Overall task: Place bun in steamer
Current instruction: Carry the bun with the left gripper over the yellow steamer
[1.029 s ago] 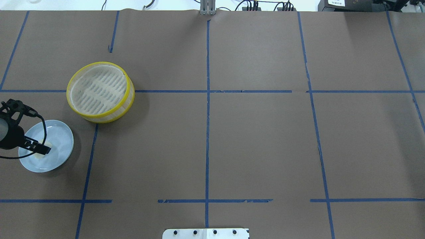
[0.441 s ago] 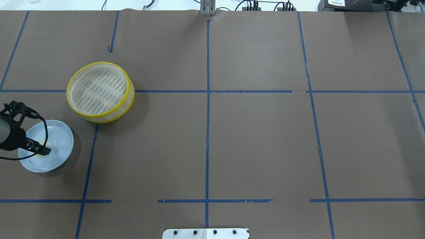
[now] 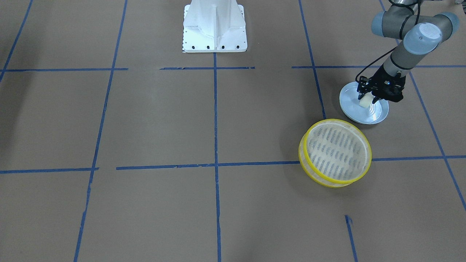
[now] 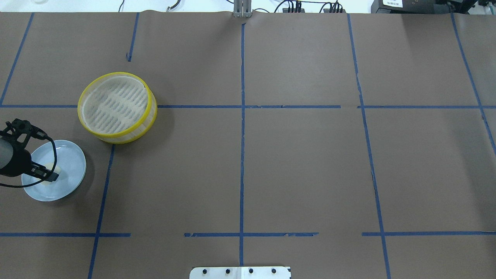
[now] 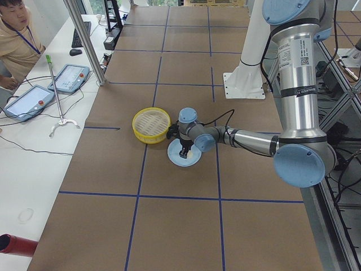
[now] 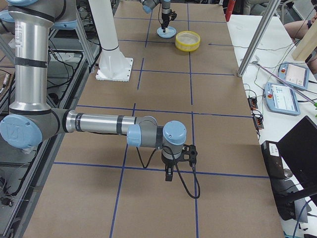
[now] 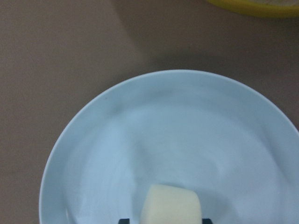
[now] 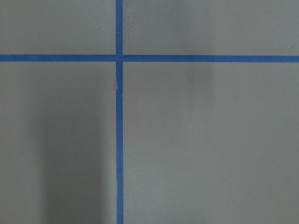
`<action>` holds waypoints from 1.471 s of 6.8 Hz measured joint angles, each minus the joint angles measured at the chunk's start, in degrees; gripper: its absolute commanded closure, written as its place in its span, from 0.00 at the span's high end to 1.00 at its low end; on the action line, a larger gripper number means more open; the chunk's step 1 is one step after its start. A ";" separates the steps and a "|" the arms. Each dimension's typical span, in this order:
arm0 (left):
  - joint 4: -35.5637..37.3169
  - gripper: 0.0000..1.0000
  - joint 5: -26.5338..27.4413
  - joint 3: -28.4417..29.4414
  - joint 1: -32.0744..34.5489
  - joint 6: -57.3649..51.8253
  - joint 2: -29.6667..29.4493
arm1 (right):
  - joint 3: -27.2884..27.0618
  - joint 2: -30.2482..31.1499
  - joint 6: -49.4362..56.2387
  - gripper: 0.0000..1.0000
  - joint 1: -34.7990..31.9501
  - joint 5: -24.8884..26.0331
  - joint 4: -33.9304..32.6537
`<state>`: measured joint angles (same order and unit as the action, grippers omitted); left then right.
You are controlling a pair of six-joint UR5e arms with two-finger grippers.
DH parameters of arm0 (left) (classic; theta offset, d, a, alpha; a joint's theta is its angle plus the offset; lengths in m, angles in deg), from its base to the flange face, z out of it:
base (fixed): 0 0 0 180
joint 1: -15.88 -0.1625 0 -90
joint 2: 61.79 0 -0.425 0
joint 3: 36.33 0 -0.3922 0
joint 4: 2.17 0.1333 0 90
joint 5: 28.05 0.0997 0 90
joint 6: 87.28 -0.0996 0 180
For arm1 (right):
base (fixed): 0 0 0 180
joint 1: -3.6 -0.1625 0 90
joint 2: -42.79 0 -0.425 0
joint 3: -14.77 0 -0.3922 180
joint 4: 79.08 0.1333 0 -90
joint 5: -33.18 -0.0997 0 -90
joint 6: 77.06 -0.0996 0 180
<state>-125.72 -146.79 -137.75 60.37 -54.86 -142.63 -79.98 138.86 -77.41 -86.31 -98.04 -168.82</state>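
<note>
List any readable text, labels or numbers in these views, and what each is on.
Nothing reads clearly.
Left arm label: too small to read.
Right arm label: too small to read.
White sticker on black box: blurred.
No markings on bun, steamer, plate.

smooth matt bun; glossy plate; steamer with translucent plastic-looking sides; matt brown paper over table

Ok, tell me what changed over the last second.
The left claw seems to have sunk slightly around the bun on the pale blue plate; whether it grips yet is unclear. Bun, plate and steamer stayed put.
</note>
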 measured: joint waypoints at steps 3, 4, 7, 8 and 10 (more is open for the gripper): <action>0.07 0.32 -0.84 -0.71 0.13 0.41 -0.15 | 0.00 0.00 0.00 1.00 0.00 0.00 0.00; 0.10 0.31 -1.79 -2.33 0.56 1.09 -0.27 | 0.00 0.00 0.00 1.00 0.00 0.00 0.00; 4.40 0.31 -7.94 -4.76 7.37 10.68 -8.11 | 0.00 0.00 0.00 1.00 0.00 0.00 0.00; 8.89 0.32 -8.26 -3.60 9.14 15.04 -14.33 | 0.00 0.00 0.00 1.00 0.00 0.00 0.00; 14.07 0.32 -7.97 2.91 10.52 21.84 -24.81 | 0.00 0.00 0.00 1.00 0.00 0.00 0.00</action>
<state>-111.65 -154.76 -134.85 70.89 -33.02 -167.44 -79.98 138.85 -77.41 -86.31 -98.04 -168.82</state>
